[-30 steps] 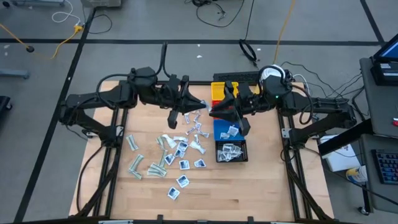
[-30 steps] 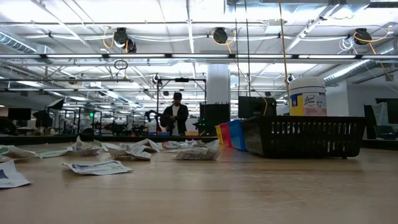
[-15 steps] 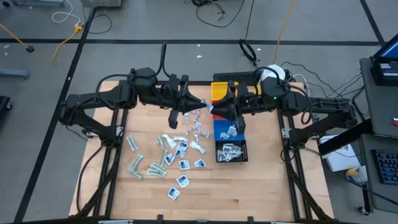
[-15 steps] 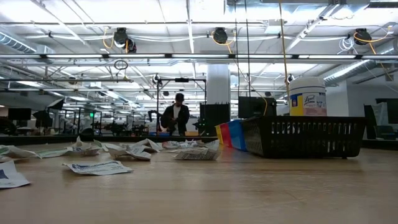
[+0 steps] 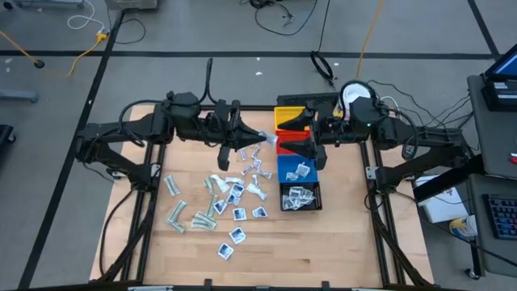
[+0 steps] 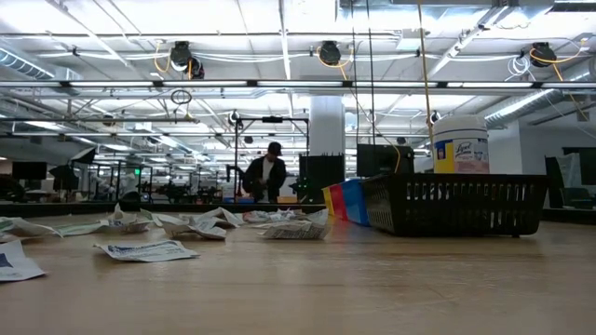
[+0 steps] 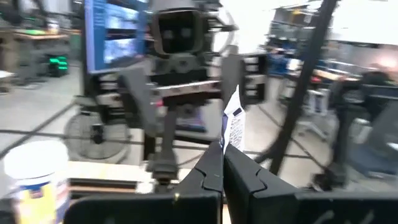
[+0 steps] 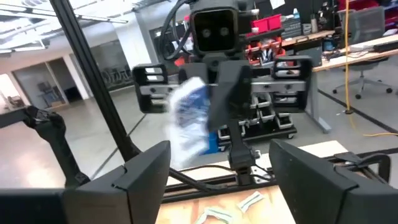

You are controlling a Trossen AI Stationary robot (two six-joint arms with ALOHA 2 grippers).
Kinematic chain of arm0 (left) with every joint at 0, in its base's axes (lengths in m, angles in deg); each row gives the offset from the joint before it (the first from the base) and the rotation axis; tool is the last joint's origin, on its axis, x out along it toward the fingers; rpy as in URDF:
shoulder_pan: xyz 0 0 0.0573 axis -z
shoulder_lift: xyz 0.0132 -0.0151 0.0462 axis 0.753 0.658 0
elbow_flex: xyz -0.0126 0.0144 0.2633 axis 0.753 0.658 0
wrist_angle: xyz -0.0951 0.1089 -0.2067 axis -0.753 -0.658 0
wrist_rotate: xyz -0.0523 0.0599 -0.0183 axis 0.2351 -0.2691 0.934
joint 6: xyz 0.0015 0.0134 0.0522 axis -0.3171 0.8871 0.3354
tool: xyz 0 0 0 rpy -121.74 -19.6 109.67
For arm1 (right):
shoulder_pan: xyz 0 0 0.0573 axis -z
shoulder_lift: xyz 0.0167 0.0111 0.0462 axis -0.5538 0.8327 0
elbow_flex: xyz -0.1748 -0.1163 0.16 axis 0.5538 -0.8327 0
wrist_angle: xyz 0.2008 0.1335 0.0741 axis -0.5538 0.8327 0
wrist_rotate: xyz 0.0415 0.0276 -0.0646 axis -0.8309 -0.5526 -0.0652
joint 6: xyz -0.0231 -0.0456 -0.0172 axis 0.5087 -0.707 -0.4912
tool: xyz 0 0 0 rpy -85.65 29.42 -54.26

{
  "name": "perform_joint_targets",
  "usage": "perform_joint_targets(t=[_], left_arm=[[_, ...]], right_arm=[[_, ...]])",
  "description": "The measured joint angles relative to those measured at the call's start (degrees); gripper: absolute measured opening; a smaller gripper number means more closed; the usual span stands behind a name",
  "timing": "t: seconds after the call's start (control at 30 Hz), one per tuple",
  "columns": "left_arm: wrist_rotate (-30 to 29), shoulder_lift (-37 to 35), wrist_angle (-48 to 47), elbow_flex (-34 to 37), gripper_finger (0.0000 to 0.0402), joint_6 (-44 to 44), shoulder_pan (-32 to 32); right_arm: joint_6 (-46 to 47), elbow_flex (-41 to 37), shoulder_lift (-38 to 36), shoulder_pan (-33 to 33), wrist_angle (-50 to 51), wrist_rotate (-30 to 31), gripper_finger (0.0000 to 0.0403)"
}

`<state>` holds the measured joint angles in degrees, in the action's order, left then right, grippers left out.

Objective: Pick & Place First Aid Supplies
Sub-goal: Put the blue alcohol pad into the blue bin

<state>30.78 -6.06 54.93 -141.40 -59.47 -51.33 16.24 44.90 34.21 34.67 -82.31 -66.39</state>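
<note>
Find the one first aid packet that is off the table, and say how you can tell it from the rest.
It is the white packet with blue print, pinched upright in the shut left gripper and held out toward the open right gripper. All others lie flat on the table or in bins.

The big white plastic jar with a yellow label carries a brand word in script that looks like "Lysol", though it is too small to be sure. Nothing else can be read.
</note>
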Motion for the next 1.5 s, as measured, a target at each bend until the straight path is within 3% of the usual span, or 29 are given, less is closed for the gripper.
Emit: perform_joint_targets(t=[0.27, 0.57, 0.7, 0.87, 1.0, 1.13, 1.27, 1.5], left_arm=[[-12.1, 0.1, -0.6, 0.0, 0.0000, 1.3, 2.9], [-14.1, 0.1, -0.7, 0.0, 0.0000, 1.5, 4.4], [-14.2, 0.1, -1.3, 0.0, 0.0000, 1.5, 4.5], [-14.2, 0.1, -2.6, 0.0, 0.0003, 0.8, 4.5], [-14.1, 0.1, -2.5, 0.0, 0.0003, 0.8, 4.5], [-12.0, 0.1, -3.4, 0.1, 0.0006, -1.0, 4.5], [-8.2, -2.1, -7.2, 0.0, 0.0049, -2.6, 4.1], [-7.9, -5.5, -16.8, 0.1, 0.0145, -3.4, 3.9]], right_arm=[[0.4, 0.0, 1.0, -1.6, -4.4, -0.1, 0.0257], [1.2, 0.0, 3.3, -1.6, -7.2, 2.9, 0.0227], [1.2, 0.0, 3.5, -1.5, -6.9, 2.9, 0.0166], [-0.5, 0.0, 3.2, -1.5, -7.0, 3.0, 0.0027], [-1.1, 0.0, 3.1, -1.5, -6.4, 2.9, 0.0005], [-2.2, 0.0, 3.0, -1.5, -3.3, 2.5, 0.0002], [-3.5, 0.1, 2.0, 0.0, 2.7, -1.4, 0.0001], [-9.7, 9.5, 3.1, 5.1, 30.3, -1.9, 0.0001]])
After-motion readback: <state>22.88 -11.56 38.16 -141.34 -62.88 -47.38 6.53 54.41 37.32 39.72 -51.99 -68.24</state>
